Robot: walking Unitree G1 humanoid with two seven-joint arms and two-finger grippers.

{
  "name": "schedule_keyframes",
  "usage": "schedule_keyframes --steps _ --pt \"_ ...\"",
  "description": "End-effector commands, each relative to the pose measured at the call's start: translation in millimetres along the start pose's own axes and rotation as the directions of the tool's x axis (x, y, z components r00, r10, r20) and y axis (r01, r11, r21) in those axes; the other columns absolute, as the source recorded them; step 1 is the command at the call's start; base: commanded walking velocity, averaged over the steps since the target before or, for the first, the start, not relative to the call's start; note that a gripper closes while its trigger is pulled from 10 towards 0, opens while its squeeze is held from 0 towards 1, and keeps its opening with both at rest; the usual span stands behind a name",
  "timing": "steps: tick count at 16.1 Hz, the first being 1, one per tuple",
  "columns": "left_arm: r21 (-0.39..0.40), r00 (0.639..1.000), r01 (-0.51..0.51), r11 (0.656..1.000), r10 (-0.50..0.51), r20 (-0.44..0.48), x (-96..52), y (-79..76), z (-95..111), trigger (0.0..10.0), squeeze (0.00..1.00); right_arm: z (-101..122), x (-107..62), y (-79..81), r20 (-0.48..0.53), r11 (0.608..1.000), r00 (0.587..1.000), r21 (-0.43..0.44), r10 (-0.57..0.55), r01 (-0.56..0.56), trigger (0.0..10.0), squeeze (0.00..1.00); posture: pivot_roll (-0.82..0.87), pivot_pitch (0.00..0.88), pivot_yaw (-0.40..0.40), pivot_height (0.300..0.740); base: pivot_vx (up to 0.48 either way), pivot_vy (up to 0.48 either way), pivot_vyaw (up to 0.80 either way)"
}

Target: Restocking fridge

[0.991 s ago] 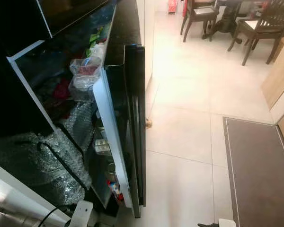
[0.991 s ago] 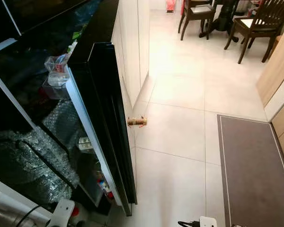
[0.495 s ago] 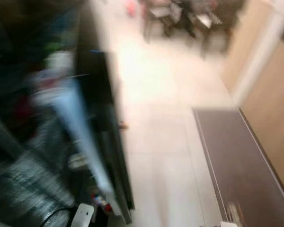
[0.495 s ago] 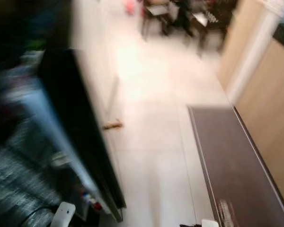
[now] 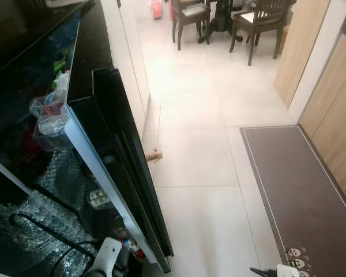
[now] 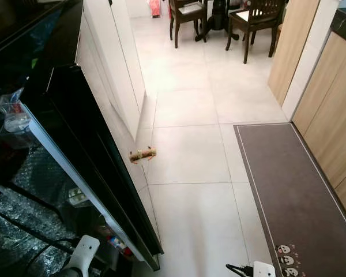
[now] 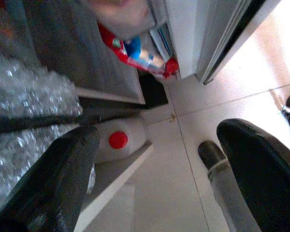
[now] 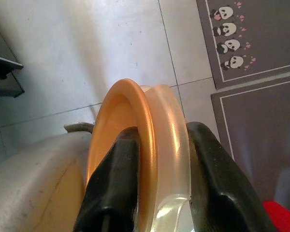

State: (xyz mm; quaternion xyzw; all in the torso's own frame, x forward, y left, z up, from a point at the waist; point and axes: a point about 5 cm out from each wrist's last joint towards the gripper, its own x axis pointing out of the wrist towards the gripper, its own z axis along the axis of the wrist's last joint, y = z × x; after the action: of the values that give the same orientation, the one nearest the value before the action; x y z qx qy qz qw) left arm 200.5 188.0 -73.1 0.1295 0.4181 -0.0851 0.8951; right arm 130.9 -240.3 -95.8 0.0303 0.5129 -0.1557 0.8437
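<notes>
The right gripper (image 8: 157,193) is clenched on a round container (image 8: 145,145) with an orange lid and a clear body; the two black fingers (image 8: 111,188) press it from both sides, and it hangs low over the pale tiled floor (image 5: 202,173), near a grey mat (image 8: 251,43) printed with small pandas. The left gripper (image 7: 154,169) is released, its fingers spread wide apart with nothing between them, low beside the open fridge. Between these fingers the wrist view shows a white bottle with a red cap (image 7: 118,140) lying near the floor, and above it a red and blue packet (image 7: 135,53) in the door shelf. In the head views the fridge door (image 5: 124,184) stands open on the left, with bubble wrap (image 5: 40,231) over the lower shelves and clear plastic tubs (image 5: 46,112) higher up inside. A small brown doorstop (image 6: 142,154) sticks out just beside the white cabinet fronts (image 6: 112,63). On the right runs the long grey mat along wooden cabinets (image 6: 328,109). Far away stand dark wooden chairs (image 5: 259,23) around a table.
</notes>
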Motion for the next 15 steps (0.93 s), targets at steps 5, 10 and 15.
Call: schedule_keyframes --steps 5,10,15 --pt "-0.143 0.985 -0.056 0.988 0.079 0.155 0.2 12.4 22.2 10.0 0.0 17.1 2.2 8.1 0.029 1.0 0.999 -0.005 0.017 -0.017 10.0 0.0 -0.2 0.034 0.069 0.74 0.0 0.0 0.0" --pt "-0.245 0.953 -0.088 0.966 0.153 0.262 -2.8 16.2 31.8 10.0 0.0 22.1 2.6 4.6 0.031 0.999 0.999 -0.041 0.023 -0.022 10.0 0.0 -0.19 0.082 0.035 0.74 0.0 0.0 0.0" --pt "-0.292 0.929 -0.073 0.954 0.171 0.327 -6.2 15.9 32.7 10.0 0.0 18.8 2.2 2.6 0.026 0.999 0.999 -0.048 0.021 -0.02 10.0 0.0 -0.19 0.069 0.027 0.74 0.0 0.0 0.0"
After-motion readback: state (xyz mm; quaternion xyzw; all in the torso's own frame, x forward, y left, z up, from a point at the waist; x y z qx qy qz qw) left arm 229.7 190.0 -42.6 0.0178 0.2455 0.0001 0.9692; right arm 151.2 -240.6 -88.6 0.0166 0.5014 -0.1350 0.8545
